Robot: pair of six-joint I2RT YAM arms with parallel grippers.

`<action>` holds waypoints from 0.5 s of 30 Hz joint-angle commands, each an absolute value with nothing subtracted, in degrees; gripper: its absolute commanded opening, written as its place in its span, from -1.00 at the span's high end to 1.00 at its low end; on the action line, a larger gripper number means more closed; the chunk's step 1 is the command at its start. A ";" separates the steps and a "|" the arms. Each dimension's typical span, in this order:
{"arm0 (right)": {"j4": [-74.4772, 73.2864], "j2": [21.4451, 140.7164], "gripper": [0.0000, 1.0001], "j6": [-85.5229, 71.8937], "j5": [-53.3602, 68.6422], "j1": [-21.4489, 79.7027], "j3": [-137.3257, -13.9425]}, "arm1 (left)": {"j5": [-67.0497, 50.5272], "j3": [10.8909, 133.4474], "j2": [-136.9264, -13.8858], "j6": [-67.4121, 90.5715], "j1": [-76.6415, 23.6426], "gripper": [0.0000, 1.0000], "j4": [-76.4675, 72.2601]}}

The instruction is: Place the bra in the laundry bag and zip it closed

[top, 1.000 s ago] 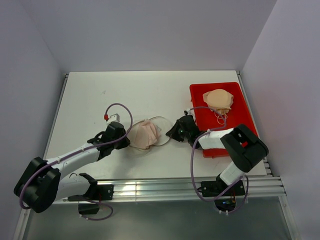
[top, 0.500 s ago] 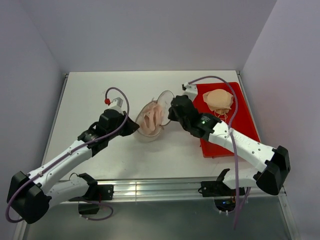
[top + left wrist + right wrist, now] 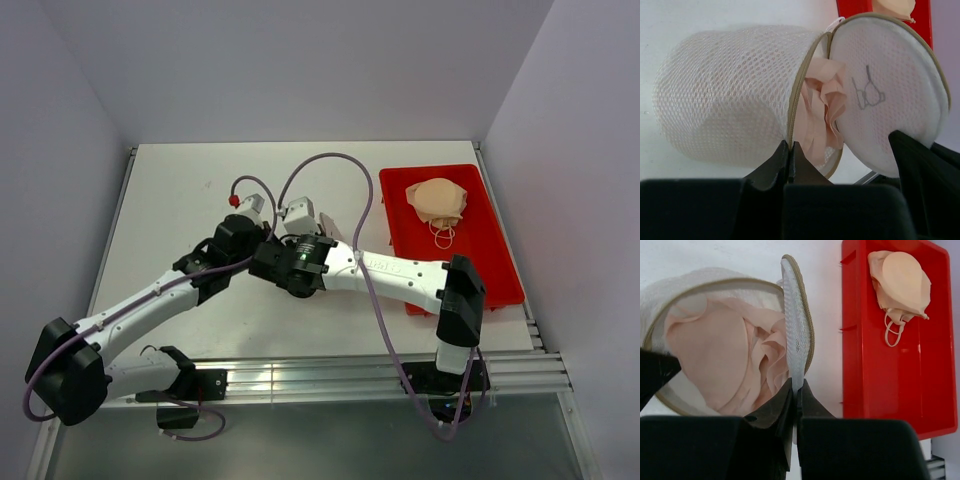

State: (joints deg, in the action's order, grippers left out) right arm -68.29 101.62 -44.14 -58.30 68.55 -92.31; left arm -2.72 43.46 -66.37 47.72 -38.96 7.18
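Near the table's middle, the white mesh laundry bag (image 3: 725, 95) is held up in the air, unzipped, with the pale pink bra (image 3: 715, 355) bunched inside. At its opening rim the left gripper (image 3: 791, 145) is pinched tight, and the right gripper (image 3: 796, 387) pinches its round flap (image 3: 890, 75). A tan bra (image 3: 902, 282) lies in the red tray (image 3: 930, 390) nearby.

I've got the white desk (image 3: 170, 200) in view, pale walls closing it in at the left, back and right. A metal rail (image 3: 330, 375) runs along its near edge. On the right side the red tray (image 3: 495, 255) sits flat on the top, close to the edge. Mid-desk, just left of the tray, the laundry bag (image 3: 730, 95) is held up in the air, round flap open.
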 commanded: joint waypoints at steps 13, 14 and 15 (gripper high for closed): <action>-48.53 94.04 0.39 -36.83 -46.86 66.54 -89.83 | -3.16 38.41 -66.45 49.31 -37.27 1.00 -2.81; -47.91 93.69 0.30 -36.91 -46.15 66.27 -89.39 | -3.60 38.23 -66.62 49.22 -37.09 1.00 -3.16; -46.94 93.34 0.19 -36.91 -45.62 66.10 -88.17 | -3.78 38.23 -66.71 49.22 -37.00 1.00 -3.16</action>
